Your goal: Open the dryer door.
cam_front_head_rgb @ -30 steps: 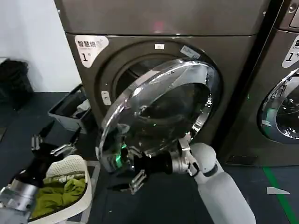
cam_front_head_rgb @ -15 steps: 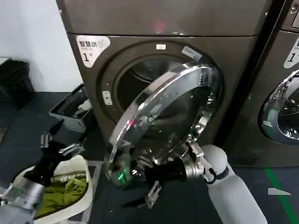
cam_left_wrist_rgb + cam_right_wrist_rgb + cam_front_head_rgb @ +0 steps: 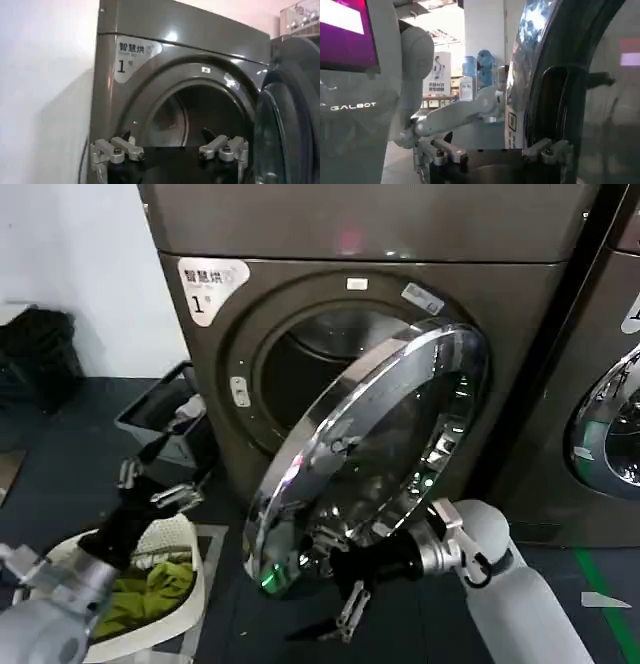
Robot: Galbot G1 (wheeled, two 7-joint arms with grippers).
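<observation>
The dryer door, a large round pane of dark tinted glass in a wide shiny chrome rim, stands swung well out from the bronze-grey machine with the white "1" sticker, hinged on its right side, so the dark drum opening is laid bare. The right gripper sits directly under the door's free lower edge, its fingers spread and closed on nothing; one finger hangs below the rim. I judge the opening largely done, with only a little more swing, or a withdrawal, left. Off to the left, above a white basket of green cloth, the left gripper moves toward the dryer, fingers apart and empty.
</observation>
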